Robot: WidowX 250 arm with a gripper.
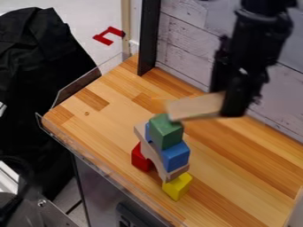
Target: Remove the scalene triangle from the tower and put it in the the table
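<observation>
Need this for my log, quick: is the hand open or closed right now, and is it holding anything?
Hand: closed on the pale wood block, holding it by one end.

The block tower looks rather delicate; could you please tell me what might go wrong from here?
The wooden block ends right by the green block, touching or not I can't tell, so a sideways move might knock it off. A bump could also topple the wooden arch, perched on separate red and yellow blocks. Gripped at one end, the wooden block may tilt in the gripper.
</observation>
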